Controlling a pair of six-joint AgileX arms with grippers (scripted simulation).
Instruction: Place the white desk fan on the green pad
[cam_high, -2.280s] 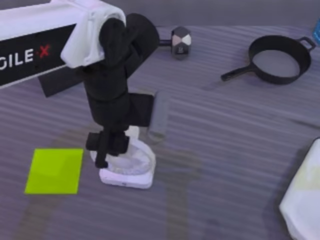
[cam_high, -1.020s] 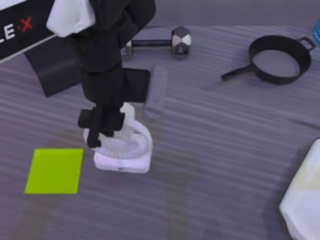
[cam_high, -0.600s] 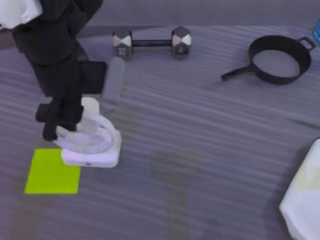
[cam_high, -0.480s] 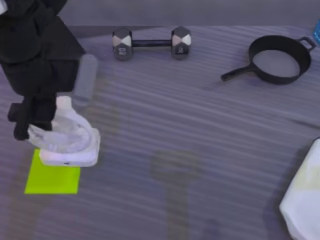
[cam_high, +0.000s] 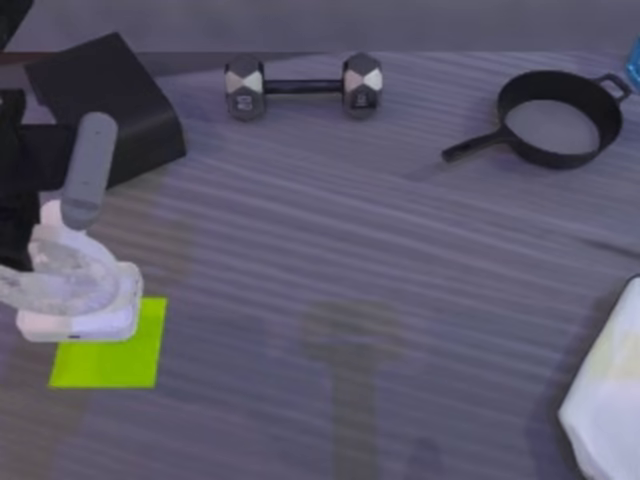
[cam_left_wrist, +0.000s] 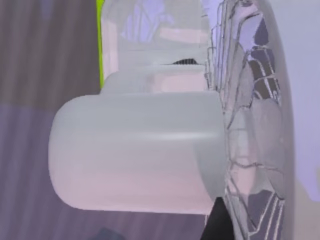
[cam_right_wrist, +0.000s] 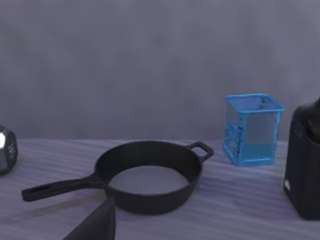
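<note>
The white desk fan (cam_high: 72, 292) is at the table's left, tilted, and its square base covers the far left corner of the green pad (cam_high: 115, 350). I cannot tell whether the base touches the pad. My left gripper (cam_high: 22, 255), mostly past the top view's left edge, is shut on the fan. In the left wrist view the fan's motor housing (cam_left_wrist: 135, 150) fills the picture, with a black fingertip (cam_left_wrist: 217, 226) against the grille and a sliver of the green pad (cam_left_wrist: 99, 45) behind. My right arm is parked out of the top view. Its gripper (cam_right_wrist: 150, 235) shows one dark finger, and nothing lies beside it.
A black box (cam_high: 110, 100) stands behind the fan, with a dumbbell (cam_high: 305, 85) at the back centre. A black frying pan (cam_high: 560, 120) is at the back right, and a blue mesh basket (cam_right_wrist: 252, 130) stands beyond it. A large faceted white object (cam_high: 610, 400) sits at the front right.
The left arm has carried the fan leftward from near the table's middle to the pad's far left corner. The arm has mostly left the top view.
</note>
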